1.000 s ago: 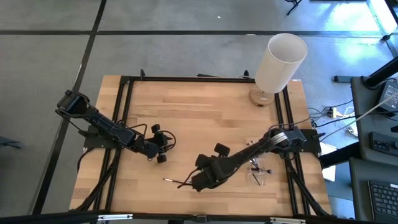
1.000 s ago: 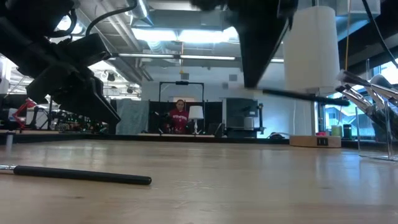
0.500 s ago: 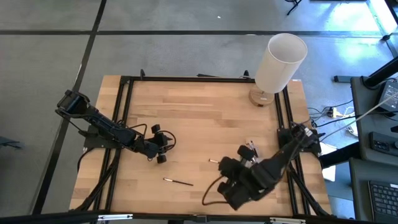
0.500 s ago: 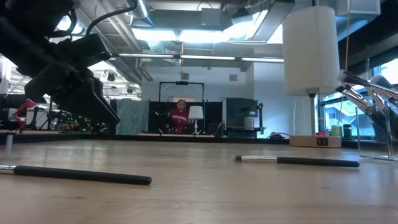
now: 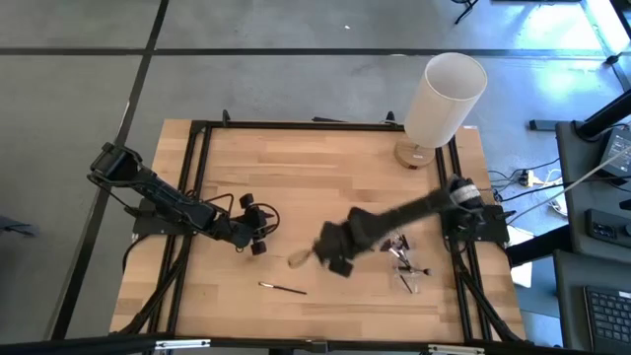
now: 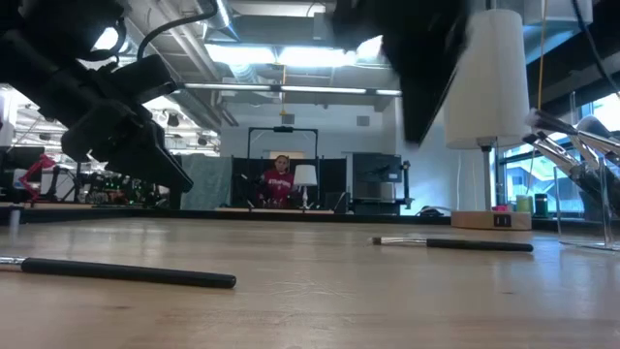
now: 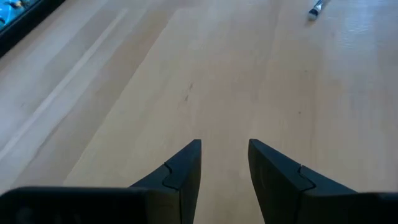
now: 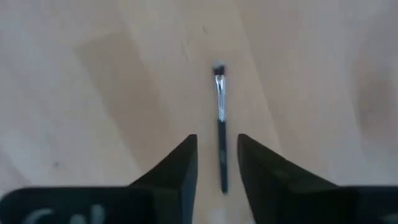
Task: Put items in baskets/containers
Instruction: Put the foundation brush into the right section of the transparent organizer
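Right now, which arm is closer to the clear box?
Right. Its end effector hovers mid-table, beside the box; the left end effector sits farther off, beyond it.

In the high view the right gripper (image 5: 317, 253) is motion-blurred, so the brush beneath it cannot be made out. The clear box (image 5: 407, 268) near the tabletop's right edge is too small to count its contents. In the low view, the near brush (image 6: 126, 272) is cut off at the picture's left edge.
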